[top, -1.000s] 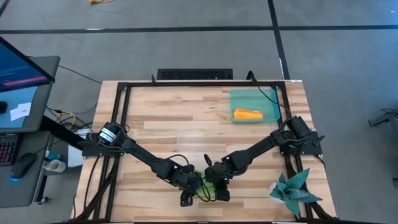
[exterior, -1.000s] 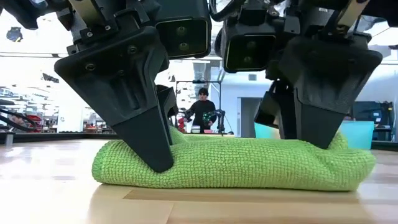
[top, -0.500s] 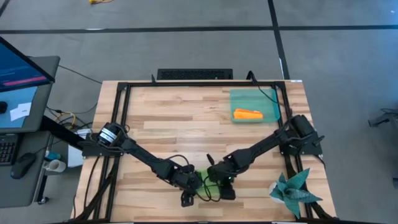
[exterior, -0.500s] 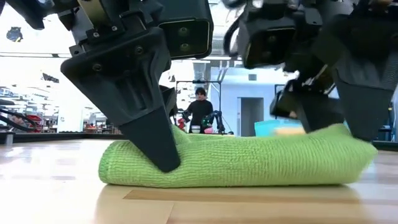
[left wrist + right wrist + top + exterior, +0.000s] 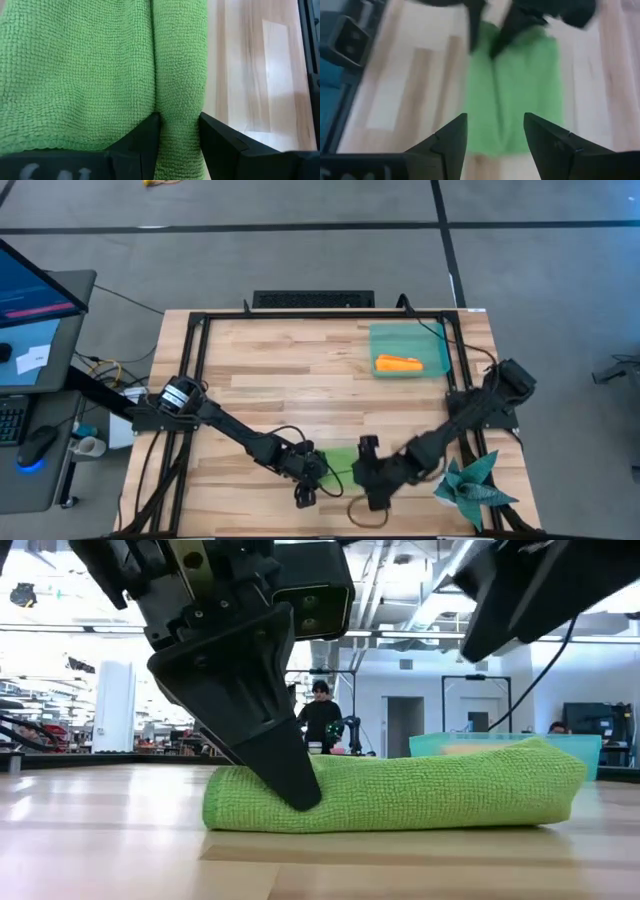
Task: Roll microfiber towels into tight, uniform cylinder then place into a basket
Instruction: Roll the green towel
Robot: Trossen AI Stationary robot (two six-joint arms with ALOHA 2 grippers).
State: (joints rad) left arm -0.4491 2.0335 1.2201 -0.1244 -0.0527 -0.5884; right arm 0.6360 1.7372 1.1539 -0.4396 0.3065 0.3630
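The lime green microfiber towel [image 5: 400, 795] lies rolled and flattened on the wooden table near its front edge [image 5: 340, 458]. My left gripper [image 5: 180, 135] is shut on the towel's left end [image 5: 290, 790]. My right gripper [image 5: 495, 135] hangs open above and to the right of the towel's right end, touching nothing [image 5: 362, 472]. The orange microfiber towel [image 5: 398, 364] lies rolled up in the translucent teal basket [image 5: 430, 340] at the table's far right. My left gripper pinches a raised fold of the roll [image 5: 179, 107] between its two fingers, at the green towel's left end. The fingers [image 5: 285, 775] come slanting down from above and lie across the roll. The towel rests flat on the table along its whole length.
A dark teal spiky star-shaped plant [image 5: 470, 485] sits at the table's near right corner, close to my right arm. A black frame [image 5: 200, 340] borders the table. Bare wood stretches between the green towel and the basket. A person [image 5: 322, 720] stands far behind the table.
My right gripper has opened, let go of the green towel's right end, risen and drawn back toward the table's right edge while turning. The towel's right end now lies free on the table. The roll has shifted a little toward the right, its left end still in my left gripper.
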